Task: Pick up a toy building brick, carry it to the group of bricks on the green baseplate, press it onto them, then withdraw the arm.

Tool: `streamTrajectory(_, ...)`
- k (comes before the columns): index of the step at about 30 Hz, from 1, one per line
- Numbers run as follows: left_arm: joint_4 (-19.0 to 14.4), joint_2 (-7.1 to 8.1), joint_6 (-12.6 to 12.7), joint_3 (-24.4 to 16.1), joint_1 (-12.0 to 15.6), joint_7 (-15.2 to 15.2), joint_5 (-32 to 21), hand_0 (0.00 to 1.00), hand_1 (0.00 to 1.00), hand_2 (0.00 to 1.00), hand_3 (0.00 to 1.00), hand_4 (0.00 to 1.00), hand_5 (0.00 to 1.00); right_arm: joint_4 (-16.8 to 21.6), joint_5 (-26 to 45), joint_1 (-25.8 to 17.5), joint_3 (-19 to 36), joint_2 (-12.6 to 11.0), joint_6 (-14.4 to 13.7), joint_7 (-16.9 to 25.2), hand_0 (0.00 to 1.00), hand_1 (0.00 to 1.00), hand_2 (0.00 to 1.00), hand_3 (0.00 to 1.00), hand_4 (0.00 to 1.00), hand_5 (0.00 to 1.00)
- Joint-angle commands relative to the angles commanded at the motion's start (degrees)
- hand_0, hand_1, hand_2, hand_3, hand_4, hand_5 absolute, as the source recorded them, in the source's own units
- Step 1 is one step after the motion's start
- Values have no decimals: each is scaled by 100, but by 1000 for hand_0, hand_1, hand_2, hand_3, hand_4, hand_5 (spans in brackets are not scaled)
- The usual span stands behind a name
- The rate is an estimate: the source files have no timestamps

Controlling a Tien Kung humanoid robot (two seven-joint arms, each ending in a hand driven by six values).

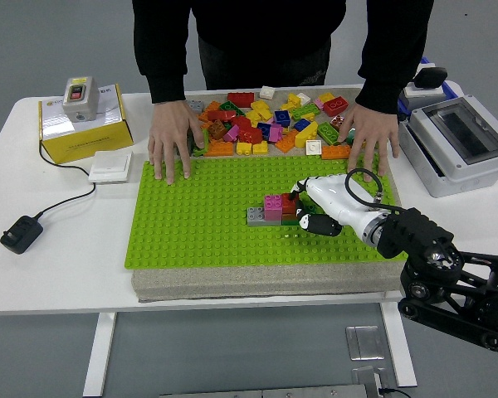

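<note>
Head view: we see our right hand reaching in from the table's right edge, low over the green baseplate, with its white fingers curled down onto the right end of the group of bricks, which sits a little right of the plate's middle, toward the near edge. A red brick lies under the fingertips, next to a pink one and a grey one on the left; we judge it to be the brick being seated, though how firmly the fingers grip it we cannot tell, since the hand hides its far side. Our left hand does not show at all. At the far edge of the table a person lays one hand on the plate's far left corner and the other hand near its far right corner, both flat and apparently steadying the plate, with the loose pile of bricks between them. We take the step in hand to be the pressing. To do it well we should push straight down so the studs meet evenly, keep the brick level, avoid nudging the pink neighbour sideways, and open the fingers fully before lifting back toward the right edge, so the brick does not come away with us.
</note>
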Motion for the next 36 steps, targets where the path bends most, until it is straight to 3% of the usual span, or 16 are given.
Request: streamTrajectory(36, 0, -6, 28, 52, -25, -61, -79, 681, 644, 452, 647, 111, 668, -146, -103, 22, -169, 72, 16, -30, 147, 180, 706, 687, 220, 475)
